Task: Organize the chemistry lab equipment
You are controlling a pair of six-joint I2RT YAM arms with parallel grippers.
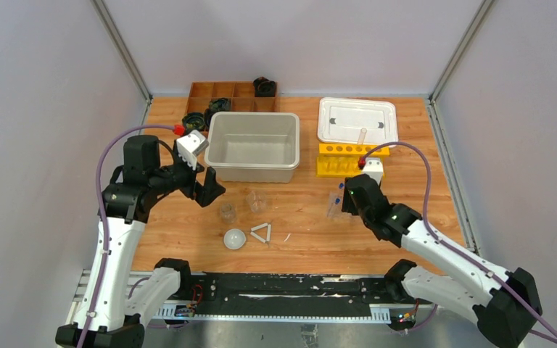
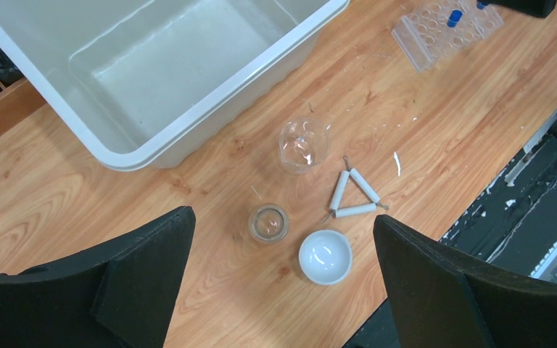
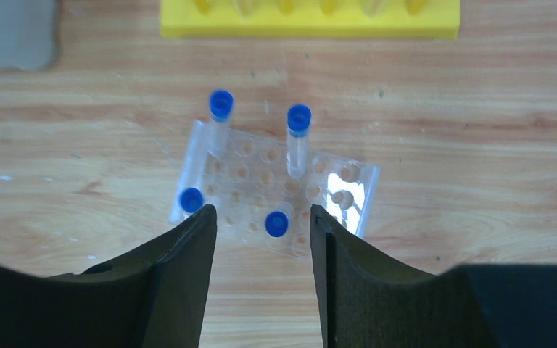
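Observation:
Two small clear beakers (image 1: 256,199) (image 1: 227,212), a white dome (image 1: 234,238) and a white triangle (image 1: 262,232) sit on the table's middle front. In the left wrist view the beakers (image 2: 304,143) (image 2: 268,222), dome (image 2: 325,256) and triangle (image 2: 354,196) lie below my left gripper (image 2: 283,219), which is open, empty and held above them. My right gripper (image 3: 262,210) is open just above the near edge of the clear plastic rack (image 3: 275,185), which holds several blue-capped tubes (image 3: 297,138). One blue cap (image 3: 276,223) shows between the fingers, untouched. The yellow rack (image 1: 342,159) stands behind.
A grey-white bin (image 1: 254,145) stands at the middle back, empty. A white tray (image 1: 357,119) lies behind the yellow rack. A brown divided wooden tray (image 1: 225,94) with black coiled objects is at the back left. The black rail (image 1: 283,286) runs along the table's near edge.

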